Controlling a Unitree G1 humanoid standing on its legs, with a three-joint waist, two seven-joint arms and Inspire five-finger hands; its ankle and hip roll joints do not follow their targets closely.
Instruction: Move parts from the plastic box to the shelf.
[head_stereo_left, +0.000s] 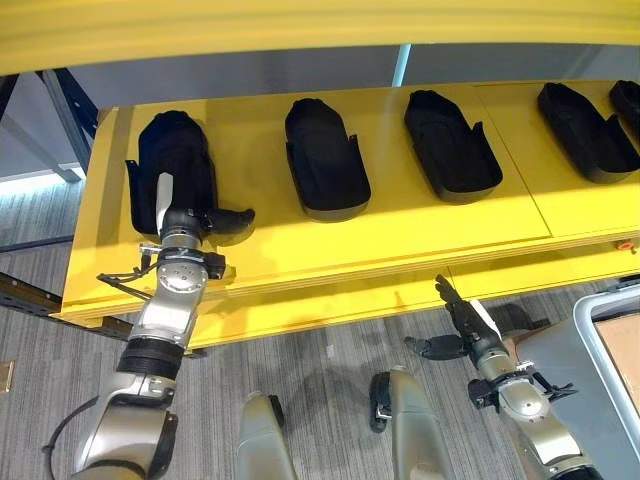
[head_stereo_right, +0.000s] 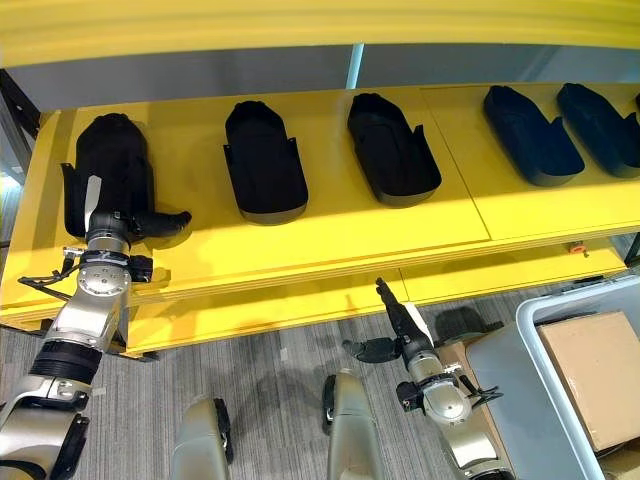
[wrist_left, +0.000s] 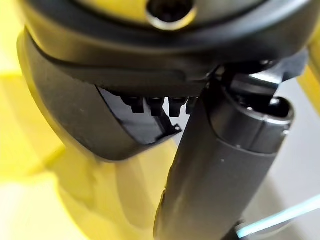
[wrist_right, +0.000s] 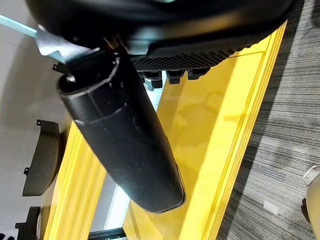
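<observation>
Several black moulded parts lie in a row on the yellow shelf (head_stereo_left: 400, 240). The far-left part (head_stereo_left: 175, 150) has my left hand (head_stereo_left: 190, 218) resting on its near end, fingers lying flat along it and the thumb stretched out to the right. In the left wrist view that part's curved wall (wrist_left: 70, 120) shows just past the fingertips. My right hand (head_stereo_left: 465, 325) hangs below the shelf's front edge, fingers straight, holding nothing. The grey plastic box (head_stereo_right: 560, 330) stands at the lower right, beside the right arm.
Other parts (head_stereo_left: 325, 160), (head_stereo_left: 450, 145), (head_stereo_left: 585, 130) take up the shelf's middle and right. A brown cardboard piece (head_stereo_right: 600, 375) lies inside the plastic box. A yellow beam (head_stereo_left: 300, 30) overhangs the shelf. Grey carpet lies below.
</observation>
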